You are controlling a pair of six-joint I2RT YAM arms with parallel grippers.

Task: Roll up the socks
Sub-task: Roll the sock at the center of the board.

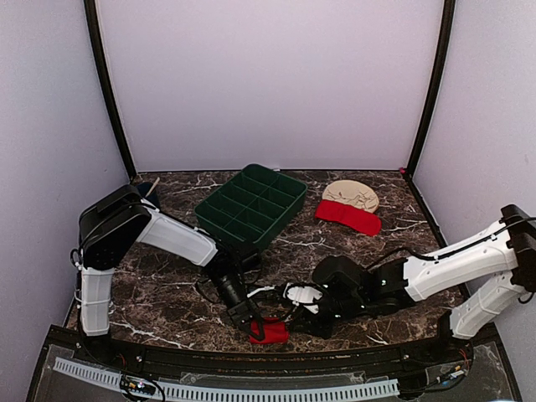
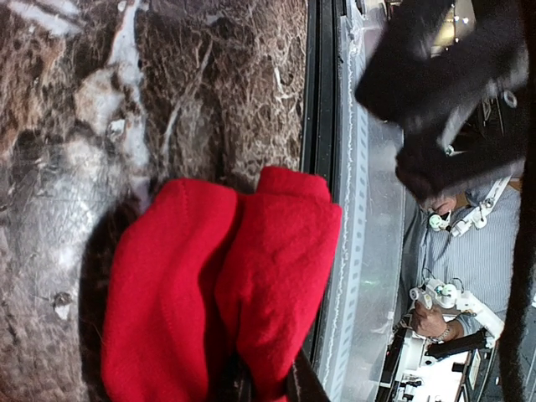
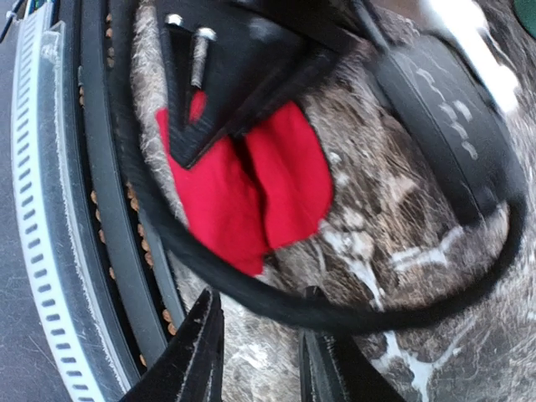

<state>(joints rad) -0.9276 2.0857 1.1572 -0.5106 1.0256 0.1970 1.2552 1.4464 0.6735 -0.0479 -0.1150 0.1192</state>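
left arm [image 1: 176, 239] reaches from its base toward the near edge of the tabletop [image 1: 167, 293], wrist tipped downward; left fingers [image 1: 249, 322] are pinched nearly closed on a folded red sock [image 1: 270, 332] lying at that edge. right arm [image 1: 452, 264] is stretched low and leftward; right fingers [image 3: 197, 352] are partly apart, holding nothing, and pointed at the same sock. second red sock [image 1: 347, 216] lies flat, right of the green tray [image 1: 226, 230].
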